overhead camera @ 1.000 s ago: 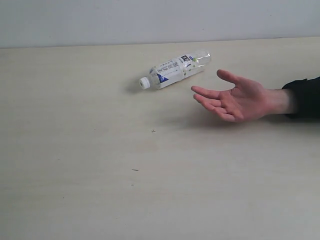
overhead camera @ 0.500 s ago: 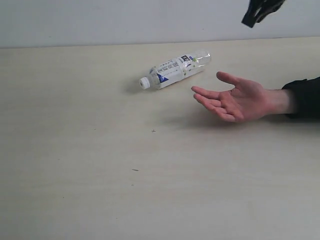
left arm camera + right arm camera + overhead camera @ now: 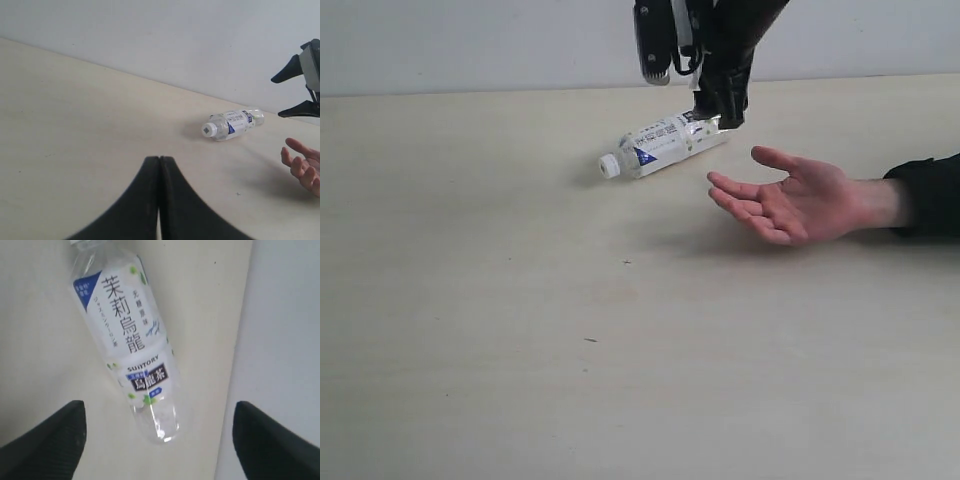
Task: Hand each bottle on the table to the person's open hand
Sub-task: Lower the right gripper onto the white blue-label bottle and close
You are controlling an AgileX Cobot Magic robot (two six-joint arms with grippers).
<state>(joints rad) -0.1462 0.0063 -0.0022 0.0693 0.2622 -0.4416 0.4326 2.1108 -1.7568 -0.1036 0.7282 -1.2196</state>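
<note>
Because the bottle point(image 3: 665, 143) is lying on its side on the table point(image 3: 520, 350), near the hand point(image 3: 800, 200), the right gripper point(image 3: 688, 97) is being held over its base end, jaws spread wide and empty, seemingly for straddling it; the left gripper point(image 3: 159, 165) is being held shut.

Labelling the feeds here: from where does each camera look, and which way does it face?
Exterior view: above the table, facing the far wall; shows the right gripper over the bottle, beside the person's open hand.
Left wrist view: low over the table, facing the bottle; the shut left gripper in the foreground.
Right wrist view: looks down on the bottle between its open fingers.
Shared: all see the bottle; exterior and left wrist views also the hand and right gripper.
</note>
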